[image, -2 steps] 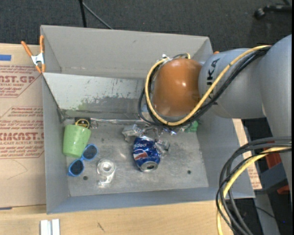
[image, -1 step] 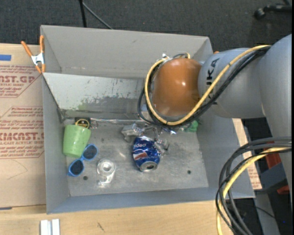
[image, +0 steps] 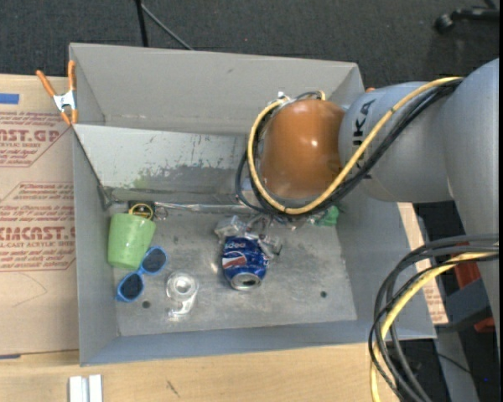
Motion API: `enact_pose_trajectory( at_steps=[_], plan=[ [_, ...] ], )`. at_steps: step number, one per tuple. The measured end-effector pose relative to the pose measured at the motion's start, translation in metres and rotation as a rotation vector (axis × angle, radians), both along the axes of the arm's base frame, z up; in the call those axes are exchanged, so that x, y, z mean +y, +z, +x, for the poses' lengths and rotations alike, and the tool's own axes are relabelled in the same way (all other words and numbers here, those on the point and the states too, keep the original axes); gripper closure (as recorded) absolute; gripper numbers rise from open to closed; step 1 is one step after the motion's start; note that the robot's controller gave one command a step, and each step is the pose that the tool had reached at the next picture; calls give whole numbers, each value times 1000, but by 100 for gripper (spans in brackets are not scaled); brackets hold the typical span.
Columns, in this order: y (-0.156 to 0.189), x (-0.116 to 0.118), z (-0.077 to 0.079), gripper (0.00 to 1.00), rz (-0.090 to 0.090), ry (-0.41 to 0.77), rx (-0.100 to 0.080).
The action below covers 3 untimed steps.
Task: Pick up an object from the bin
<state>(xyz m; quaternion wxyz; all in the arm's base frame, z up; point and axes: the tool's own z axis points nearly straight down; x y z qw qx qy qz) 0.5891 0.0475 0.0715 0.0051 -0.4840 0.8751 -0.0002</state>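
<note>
A: Crushed blue can (image: 245, 263) lies in the middle of the frame, on the bin (image: 176, 153) floor.
B: Gripper (image: 254, 224) sits just above it, maybe lined up to grab. Open or closed? Can't tell.

arm (image: 427, 141): in from right, bent down; orange wrist cover (image: 298, 149): ringed by yellow cable (image: 253, 145)

Pincer (image: 256, 229) over crushed blue can (image: 244, 263) (middle of bin (image: 318, 268)).
</note>
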Motion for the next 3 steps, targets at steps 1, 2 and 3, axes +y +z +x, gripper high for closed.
enact_pose_trajectory(
  at_steps=[1,2,3],
  plan=[
    [21,1,1,100,-2,-2,5],
    [35,2,1,100,-3,-4,6],
    [56,3,2,100,-3,-5,5]
  ],
)
